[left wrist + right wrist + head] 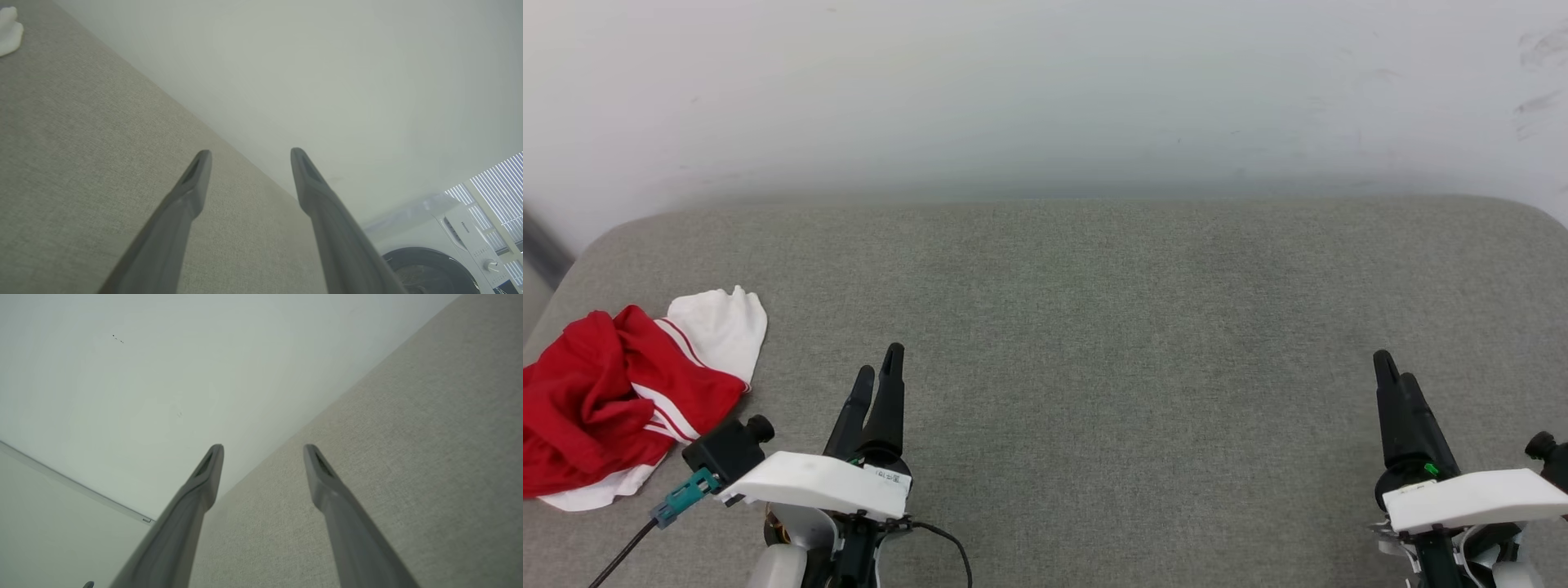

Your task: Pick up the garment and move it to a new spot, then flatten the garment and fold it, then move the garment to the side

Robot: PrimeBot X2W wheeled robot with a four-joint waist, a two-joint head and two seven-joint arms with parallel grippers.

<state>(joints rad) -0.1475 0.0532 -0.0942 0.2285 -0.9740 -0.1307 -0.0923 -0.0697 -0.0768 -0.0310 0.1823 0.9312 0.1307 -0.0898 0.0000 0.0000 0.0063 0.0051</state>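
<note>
The garment (621, 392), a red jersey with white sleeves and red-white stripe trim, lies crumpled at the left edge of the grey cushioned surface (1094, 327). A white bit of the garment (9, 30) peeks in at the top left of the left wrist view. My left gripper (878, 371) hovers to the right of the garment, apart from it, and stands open (250, 157) with nothing between its fingers. Far to the right, my right gripper (1390, 367) is also open (263, 453) and empty.
A pale wall (1045, 90) rises behind the surface's far edge. The surface's corners are rounded at the far left and far right. A washing machine (441, 253) and window blinds (498, 183) appear at the lower right of the left wrist view.
</note>
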